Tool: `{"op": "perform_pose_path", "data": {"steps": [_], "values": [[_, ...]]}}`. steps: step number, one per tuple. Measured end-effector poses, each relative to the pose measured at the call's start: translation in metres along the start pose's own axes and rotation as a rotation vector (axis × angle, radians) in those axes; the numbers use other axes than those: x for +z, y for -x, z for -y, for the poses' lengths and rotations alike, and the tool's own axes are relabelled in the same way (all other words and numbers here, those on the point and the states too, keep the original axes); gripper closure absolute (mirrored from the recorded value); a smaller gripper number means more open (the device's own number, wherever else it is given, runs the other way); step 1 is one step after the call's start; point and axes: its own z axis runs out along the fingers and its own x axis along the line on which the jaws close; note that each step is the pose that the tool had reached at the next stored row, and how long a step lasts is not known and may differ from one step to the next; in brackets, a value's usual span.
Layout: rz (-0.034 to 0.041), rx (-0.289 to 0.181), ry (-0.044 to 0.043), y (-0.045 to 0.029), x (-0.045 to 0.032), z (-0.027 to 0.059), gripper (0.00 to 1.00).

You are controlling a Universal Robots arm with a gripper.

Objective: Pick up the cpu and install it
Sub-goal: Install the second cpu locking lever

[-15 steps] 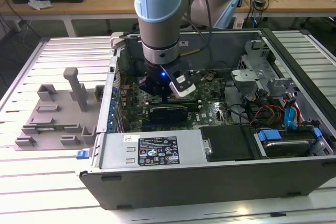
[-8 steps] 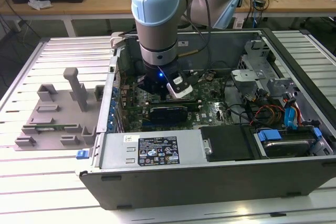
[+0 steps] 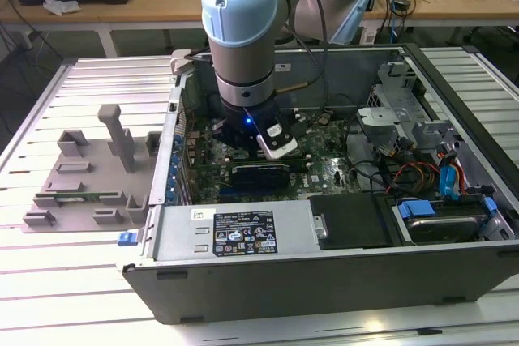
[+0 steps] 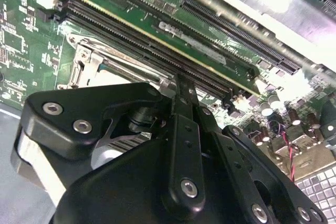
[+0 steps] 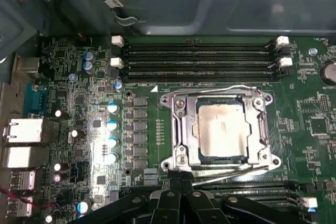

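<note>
1. Arm and gripper [image 3: 274, 139]: we log the arm reaching down into the open computer case [image 3: 324, 273], its wrist set over the motherboard [image 3: 324, 169] on the exterior view's left half of the case. In the first wrist view the black fingertips [image 5: 176, 184] stand pressed together just at the edge of the socket frame; in the second wrist view the finger links [image 4: 184, 129] fold to one narrow tip. We judge the claw clenched with nothing between its tips.

2. The cpu [image 5: 220, 129]: we find its silver-grey square top lying flat inside the socket [image 5: 176, 129], square to the frame opening. It looks seated there, not carried, so we judge the placing already done.

3. Socket frame and lever: the metal frame surrounds the chip, and thin wire levers [image 5: 226, 174] run along the side nearest the fingertips. We judge the closed tips sit there because a narrow point suits pressing or hooking such a wire; whether the lever is latched we cannot tell.

4. Memory slots [image 5: 199, 59]: long black slots with white clips run parallel to the socket's far side, apart from the gripper.

5. Grey fixture tray [image 3: 85, 184]: it lies on the slatted table [image 3: 49, 297] outside the case, at the exterior view's left, well apart from the arm.
</note>
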Motion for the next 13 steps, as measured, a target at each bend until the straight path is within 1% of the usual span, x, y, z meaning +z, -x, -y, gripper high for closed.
{"op": "perform_pose_path", "data": {"steps": [1, 2, 5, 6, 7, 10, 11, 12, 13], "values": [[0.0002, 0.001, 0.0024, 0.0, -0.0001, 0.0004, 0.89], [0.0003, 0.003, 0.0068, 0.0, -0.0001, 0.0007, 0.89], [0.0013, 0.01, 0.0244, -0.0001, 0.0, 0.0011, 0.89], [0.0019, 0.013, 0.0285, -0.0002, 0.0002, 0.0011, 0.89], [0.0027, 0.016, 0.0303, -0.0002, 0.0007, 0.0012, 0.89], [0.0061, 0.031, 0.0321, -0.0002, 0.0029, 0.0018, 0.89], [0.0086, 0.042, 0.0339, -0.0004, 0.004, 0.0022, 0.89], [0.0103, 0.049, 0.0363, -0.0005, 0.0047, 0.0022, 0.89], [0.0124, 0.058, 0.0422, -0.0009, 0.0052, 0.0023, 0.89]]}}
